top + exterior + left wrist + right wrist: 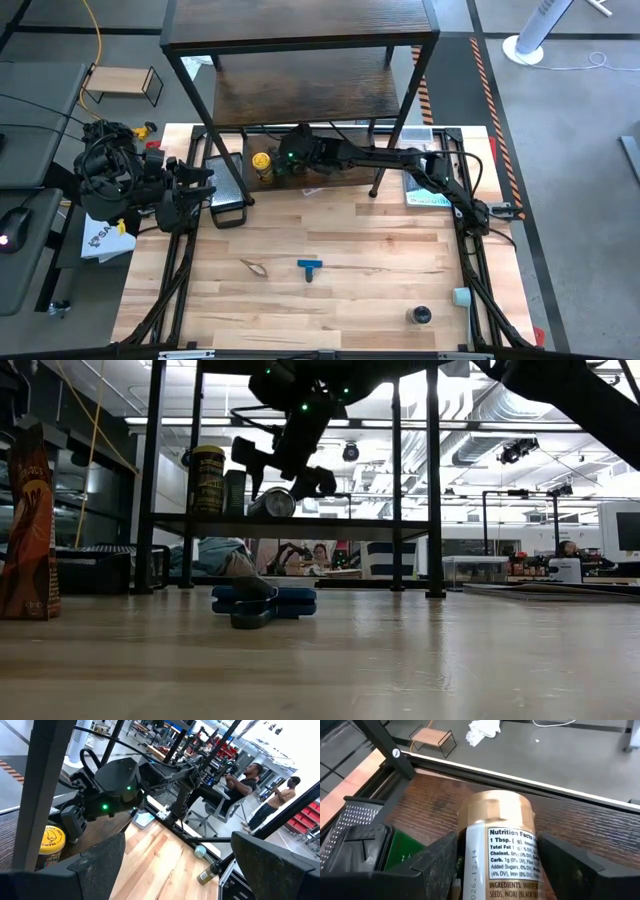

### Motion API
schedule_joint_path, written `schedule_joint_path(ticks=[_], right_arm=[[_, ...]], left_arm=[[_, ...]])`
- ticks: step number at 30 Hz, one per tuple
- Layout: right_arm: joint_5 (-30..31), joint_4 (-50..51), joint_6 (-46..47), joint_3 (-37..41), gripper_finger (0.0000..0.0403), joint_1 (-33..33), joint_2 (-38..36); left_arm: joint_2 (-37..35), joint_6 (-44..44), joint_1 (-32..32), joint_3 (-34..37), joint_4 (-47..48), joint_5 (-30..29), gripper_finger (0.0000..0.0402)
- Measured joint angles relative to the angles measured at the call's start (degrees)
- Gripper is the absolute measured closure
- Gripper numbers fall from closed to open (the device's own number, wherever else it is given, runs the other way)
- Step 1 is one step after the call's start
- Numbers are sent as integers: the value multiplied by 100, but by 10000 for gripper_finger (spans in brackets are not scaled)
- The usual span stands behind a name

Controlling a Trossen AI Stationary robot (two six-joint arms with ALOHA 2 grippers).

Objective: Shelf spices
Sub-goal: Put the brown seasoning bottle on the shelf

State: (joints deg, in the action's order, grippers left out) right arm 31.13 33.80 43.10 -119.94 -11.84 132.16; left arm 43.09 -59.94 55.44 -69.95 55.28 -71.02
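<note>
The shelf [300,95] stands at the table's far side. On its lowest board [300,520] a yellow-lidded jar [207,480] stands upright beside a small dark grey box [235,491]. My right gripper [497,850] reaches in over that board, right of them, part open around the tan-lidded jar [272,503]. My left gripper [177,840] waits open at the table's left edge [205,190], holding nothing. The black-lidded jar [420,316] rests on the table near the right front. A reddish-brown packet [28,525] stands upright at the near left. My right gripper straddles the tan-lidded jar at the sides of its labelled body [470,860], one finger [440,857] on each side. The fingers slant down from the table's right and lie along the jar, its lid [495,810] pointing away from them. The jar is tilted, down at the board; whether it touches, I cannot tell.
A blue T-shaped piece [310,267] lies mid-table. A black mesh tray [225,185] sits by the shelf's left leg. The shelf's black posts [435,480] flank the opening. A small light-wood rack [122,82] stands on the floor beyond. People sit in the room behind.
</note>
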Motion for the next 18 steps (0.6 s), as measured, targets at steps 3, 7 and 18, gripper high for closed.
schedule_joint_path(ticks=[3,7,18], right_arm=[[-41,91,68,-1,139,10,0],[-102,258,226,-13,139,22,0],[-430,923,171,-24,170,15,-15]], left_arm=[[3,2,-1,0,-4,2,45],[2,6,0,0,1,-7,45],[2,96,0,0,7,-26,45]])
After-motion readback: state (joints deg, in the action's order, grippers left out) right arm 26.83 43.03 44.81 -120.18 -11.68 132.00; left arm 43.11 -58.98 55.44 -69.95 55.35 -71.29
